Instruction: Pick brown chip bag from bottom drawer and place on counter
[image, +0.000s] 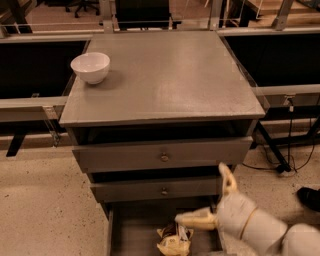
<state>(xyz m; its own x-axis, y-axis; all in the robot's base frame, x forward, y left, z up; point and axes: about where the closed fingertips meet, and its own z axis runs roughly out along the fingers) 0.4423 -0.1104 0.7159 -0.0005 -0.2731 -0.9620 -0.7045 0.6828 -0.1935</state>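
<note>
The brown chip bag (173, 240) lies crumpled on the floor of the open bottom drawer (135, 232), near its middle, partly cut off by the lower edge of the view. My gripper (207, 200) comes in from the lower right, low beside the drawer. It is open: one cream finger (196, 220) reaches left just above and right of the bag, the other (227, 179) points up in front of the middle drawer. It holds nothing. The counter (175, 75) is the gray top of the cabinet.
A white bowl (90, 67) stands on the counter near its left edge. The two upper drawers with brass knobs (163, 157) are slightly ajar. Black cables (290, 150) and a stand leg lie on the floor to the right. Metal rails run on both sides.
</note>
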